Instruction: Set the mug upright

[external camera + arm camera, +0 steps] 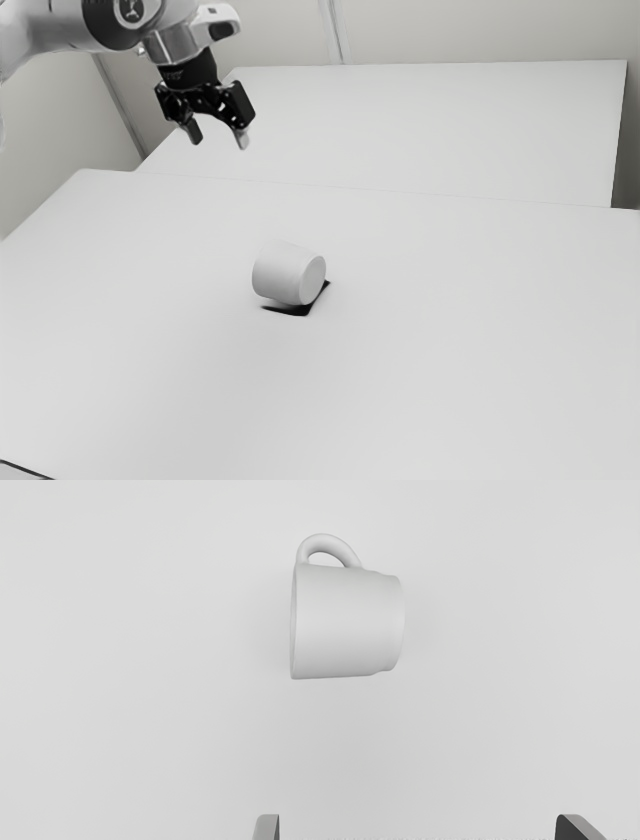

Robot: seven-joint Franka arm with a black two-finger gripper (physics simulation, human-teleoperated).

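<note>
Empty gripper (218,142) wide open, above table (440,330)

No legible text; 1 round mark (131,10) on arm (60,24), too small to read.

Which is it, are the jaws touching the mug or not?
Apart. The exterior view shows the open jaws up in the air, with a stretch of table visible between them and the mug.
</note>
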